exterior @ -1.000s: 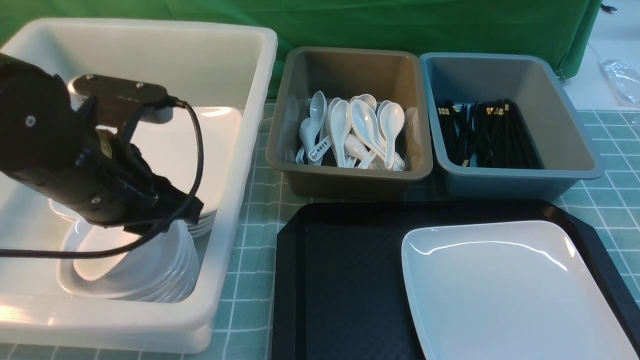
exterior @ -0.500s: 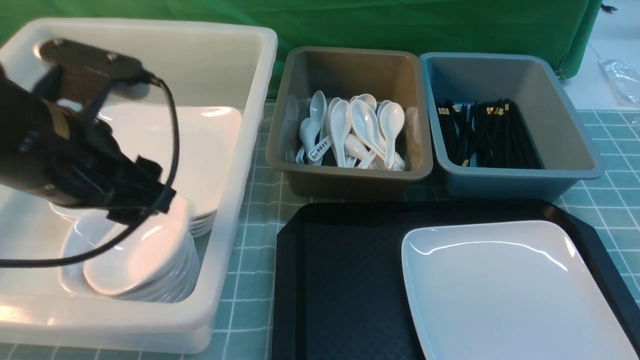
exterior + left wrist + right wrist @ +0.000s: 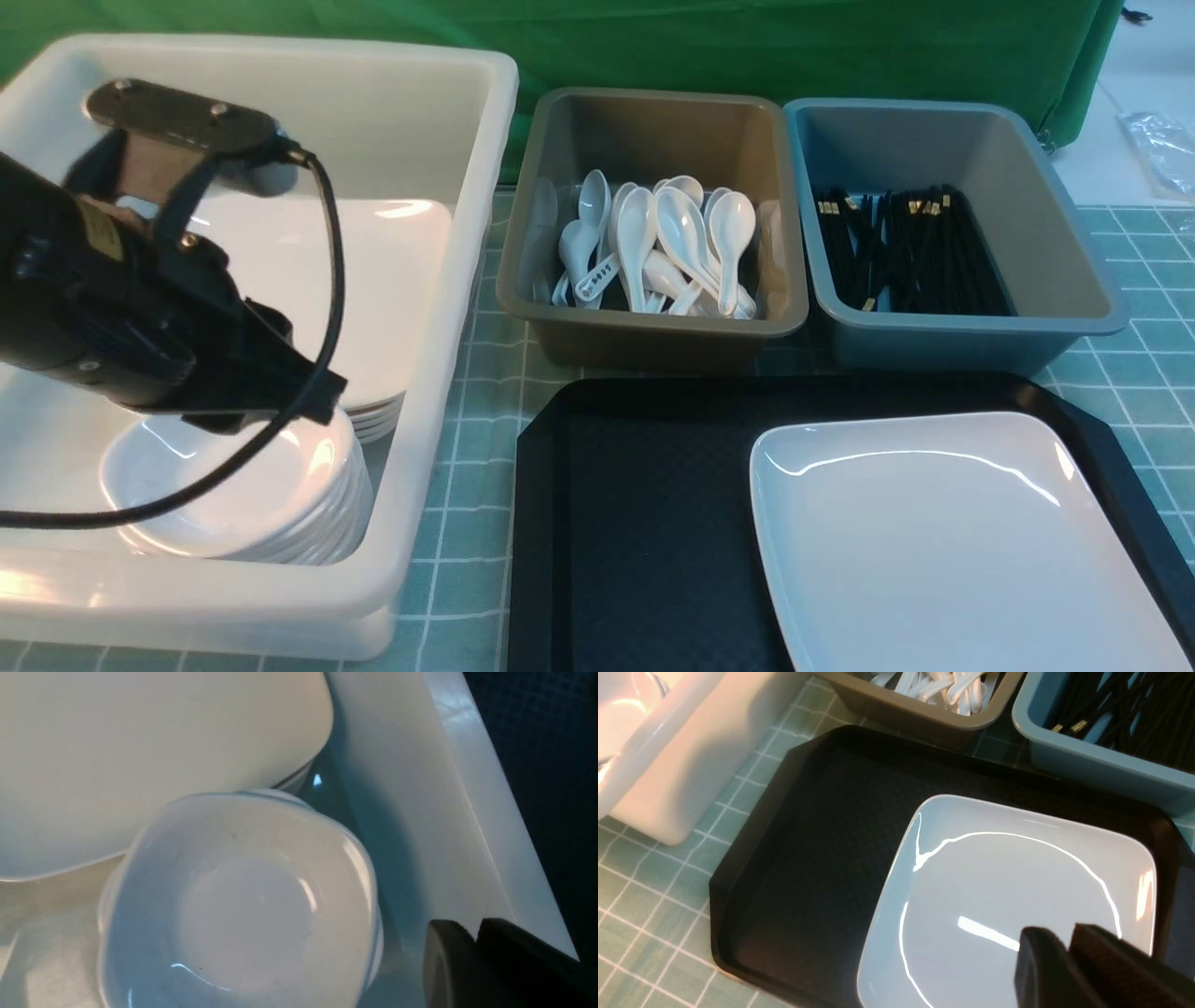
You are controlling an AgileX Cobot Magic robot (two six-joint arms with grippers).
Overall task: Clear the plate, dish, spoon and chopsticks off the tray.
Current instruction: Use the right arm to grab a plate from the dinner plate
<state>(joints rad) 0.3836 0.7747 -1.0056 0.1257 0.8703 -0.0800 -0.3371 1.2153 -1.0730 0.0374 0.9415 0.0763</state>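
Clearly empty, the left gripper (image 3: 474, 938) has its jaws pressed together and hangs close over the dish (image 3: 224, 476) topping a stack in the white tub (image 3: 448, 280), its arm slanting down from the left. Likewise empty but slightly open, the right gripper (image 3: 1066, 940) hovers over the plate (image 3: 934, 532) on the tray (image 3: 635, 523).

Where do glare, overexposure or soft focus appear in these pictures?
Front view: curved glare streaks on the plate, and a bright patch on the near rim of the white tub. Left wrist view: soft focus overall, with small glints on the dish. Right wrist view: sharp reflection lines across the plate, and the white tub is overexposed.
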